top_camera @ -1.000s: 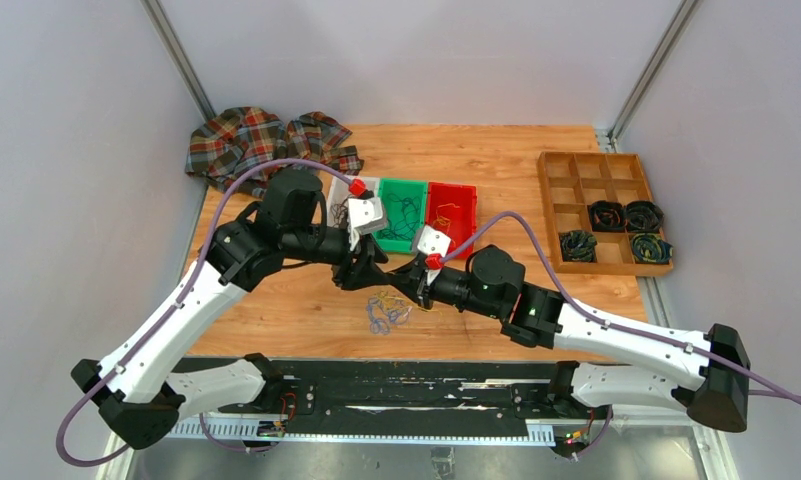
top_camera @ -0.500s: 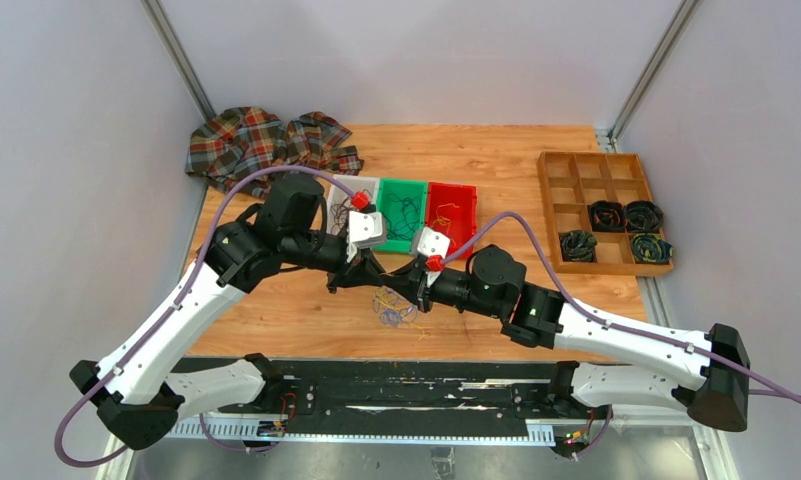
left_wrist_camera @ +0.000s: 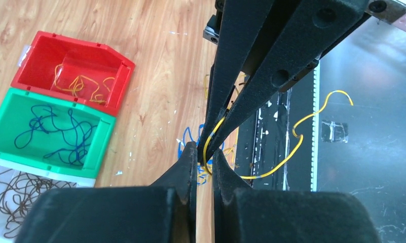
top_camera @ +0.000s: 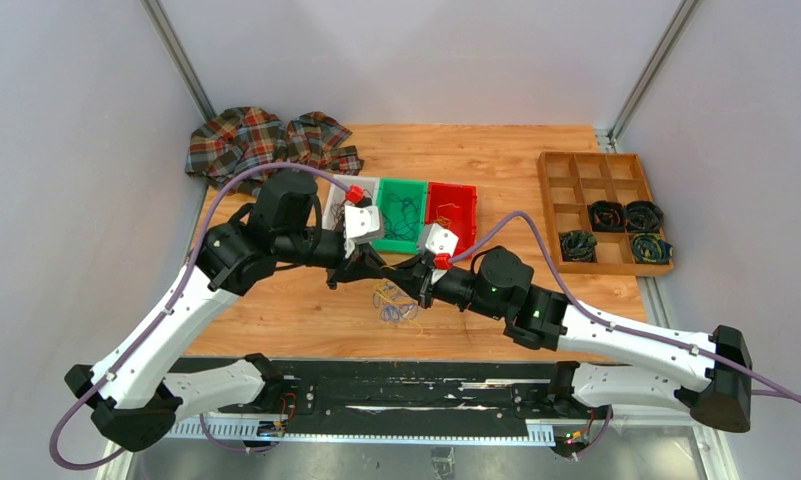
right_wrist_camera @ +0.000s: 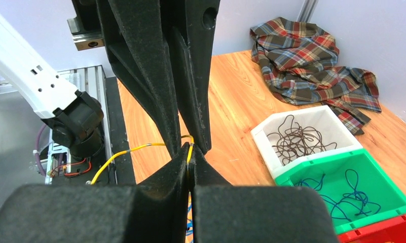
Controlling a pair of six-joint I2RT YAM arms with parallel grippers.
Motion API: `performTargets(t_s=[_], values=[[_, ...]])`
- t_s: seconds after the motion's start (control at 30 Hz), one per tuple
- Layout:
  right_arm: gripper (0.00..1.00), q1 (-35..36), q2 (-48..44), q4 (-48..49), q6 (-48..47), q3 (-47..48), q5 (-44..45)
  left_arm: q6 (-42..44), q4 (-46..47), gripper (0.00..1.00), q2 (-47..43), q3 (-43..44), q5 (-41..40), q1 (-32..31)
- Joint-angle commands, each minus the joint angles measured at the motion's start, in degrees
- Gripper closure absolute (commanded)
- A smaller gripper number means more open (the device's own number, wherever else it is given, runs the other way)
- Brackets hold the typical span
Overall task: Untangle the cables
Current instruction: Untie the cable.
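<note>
The cables (top_camera: 396, 305) lie as a small clump of blue and yellow loops on the wood, just below where my two grippers meet. My right gripper (top_camera: 408, 280) is shut on one yellow cable (right_wrist_camera: 135, 148), pinched at its tips (right_wrist_camera: 189, 149). That yellow cable (left_wrist_camera: 292, 147) arcs out over the black rail. My left gripper (top_camera: 381, 268) stands tip to tip with the right one. Its jaws (left_wrist_camera: 205, 152) are a narrow gap apart, with the yellow cable between them. Blue loops (left_wrist_camera: 185, 144) show on the wood beneath.
A white bin (right_wrist_camera: 312, 112) with brown wires, a green bin (top_camera: 402, 182) with blue wires and a red bin (top_camera: 451, 187) with yellow wires stand just behind the grippers. A wooden compartment tray (top_camera: 544, 210) with coiled bundles is at right. A plaid cloth (top_camera: 266, 145) lies far left.
Both grippers have risen slightly, staying tip to tip. The yellow cable is drawn up from the clump, which has shifted a little with it.
</note>
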Motion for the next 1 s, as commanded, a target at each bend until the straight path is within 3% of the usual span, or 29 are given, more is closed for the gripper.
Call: performTargets(t_s=[0.0,0.03,0.07,0.23,0.47,0.7,0.77,0.97], values=[[0.99,0.8,-2.57,-4.05,-2.6,-0.79,-1.1,-0.1,-0.16,0.88,-2.59,2.03,-1.38,0.81],[0.99,0.8,-2.95,-3.88,-2.04,-0.81,-1.82,0.9,-0.2,0.68,-2.69,1.44,-2.44,0.81],[0.99,0.8,-3.21,-3.81,-1.46,-0.74,-2.49,2.11,-0.19,0.55,-2.81,0.87,-3.28,0.81],[0.99,1.37,-2.23,-5.33,-0.26,0.14,-4.82,3.01,1.48,0.45,-2.37,-0.31,-6.23,0.81],[0.99,1.94,-1.34,-6.86,-0.71,1.29,-4.32,1.25,1.2,0.49,-2.36,0.77,0.42,0.81],[0.99,2.01,-0.73,-7.86,-1.32,2.3,-4.73,2.81,-7.12,0.4,0.29,1.16,9.2,0.81],[0.99,2.03,-0.4,-8.16,-1.47,2.69,-4.95,3.24,-7.13,0.45,0.89,0.94,9.19,0.81],[0.99,2.31,0.96,-10.06,-2.31,4.24,-5.81,0.32,-3.81,0.75,3.0,1.42,5.06,0.81]])
